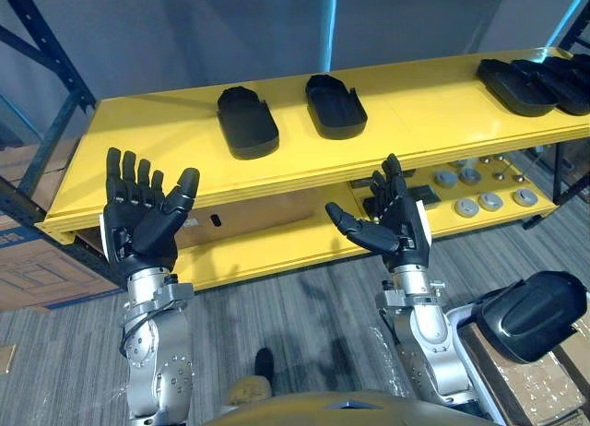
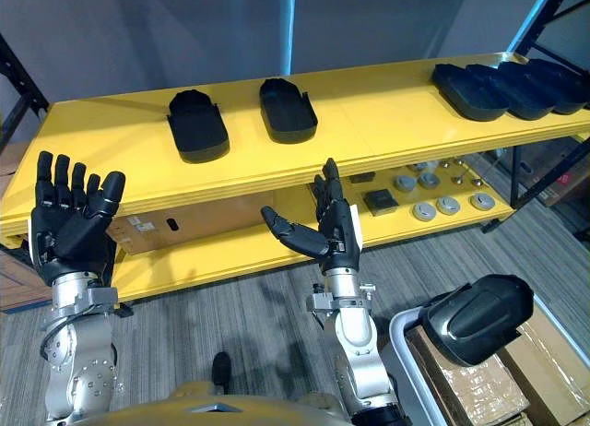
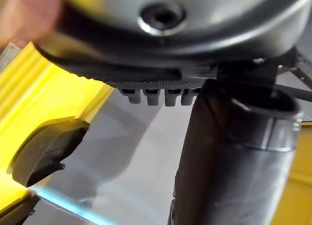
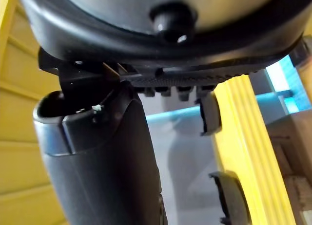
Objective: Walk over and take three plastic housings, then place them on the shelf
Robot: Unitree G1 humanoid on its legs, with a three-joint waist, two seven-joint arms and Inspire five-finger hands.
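Bright, even light, with a pale blue streak (image 1: 327, 20) glowing on the wall (image 1: 184, 29) behind the shelf (image 1: 415, 103).

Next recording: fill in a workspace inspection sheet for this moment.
Surface: yellow shelf, top level largely bare.
Job's things: two black housings side by side mid-shelf; more housings overlapping at its right end; one housing atop a white bin at the robot's right.
Clutter: round metal parts and a cardboard box on the lower level.
Hands: left hand and right hand raised, open, empty.
Cables: a black one looped at the robot's left wrist.
Surroundings: grey wall, grey floor.
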